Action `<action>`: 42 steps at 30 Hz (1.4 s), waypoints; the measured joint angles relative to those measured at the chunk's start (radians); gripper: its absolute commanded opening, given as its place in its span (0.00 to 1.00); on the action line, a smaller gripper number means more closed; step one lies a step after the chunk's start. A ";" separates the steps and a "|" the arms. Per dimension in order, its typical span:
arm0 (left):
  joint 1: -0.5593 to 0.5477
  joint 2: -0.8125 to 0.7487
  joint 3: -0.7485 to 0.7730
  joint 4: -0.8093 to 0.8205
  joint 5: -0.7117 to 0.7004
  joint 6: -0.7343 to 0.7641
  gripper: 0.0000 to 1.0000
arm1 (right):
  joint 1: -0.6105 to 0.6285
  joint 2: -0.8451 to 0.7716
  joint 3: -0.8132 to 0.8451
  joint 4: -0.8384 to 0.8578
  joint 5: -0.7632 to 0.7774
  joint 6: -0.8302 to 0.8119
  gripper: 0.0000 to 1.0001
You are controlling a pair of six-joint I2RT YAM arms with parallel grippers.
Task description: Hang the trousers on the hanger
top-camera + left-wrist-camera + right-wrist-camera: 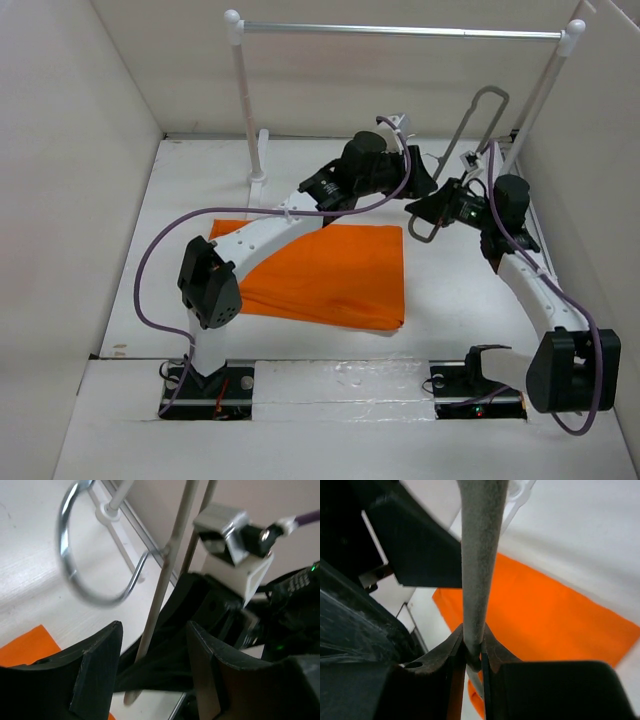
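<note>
The orange trousers (335, 272) lie folded flat on the table's middle; they also show in the right wrist view (555, 615). The thin grey-brown hanger (463, 135) stands tilted at the back right. My right gripper (428, 213) is shut on its lower bar; the right wrist view shows the bar (479, 565) pinched between the fingertips of that gripper (474, 650). My left gripper (418, 186) is open just beside it. In the left wrist view a hanger bar (161, 587) passes between the spread fingers of the left gripper (154, 652), untouched, and the metal hook (67, 567) curls up left.
A silver rail (400, 31) on white posts (243, 100) spans the back. White walls enclose the table on the left, back and right. The left arm reaches over the trousers' far edge. The right arm's wrist camera (235, 532) is close to my left fingers.
</note>
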 measured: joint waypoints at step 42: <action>-0.254 -0.158 -0.911 0.581 -0.267 -0.401 0.00 | -0.002 -0.488 0.001 -0.910 0.314 -0.534 0.00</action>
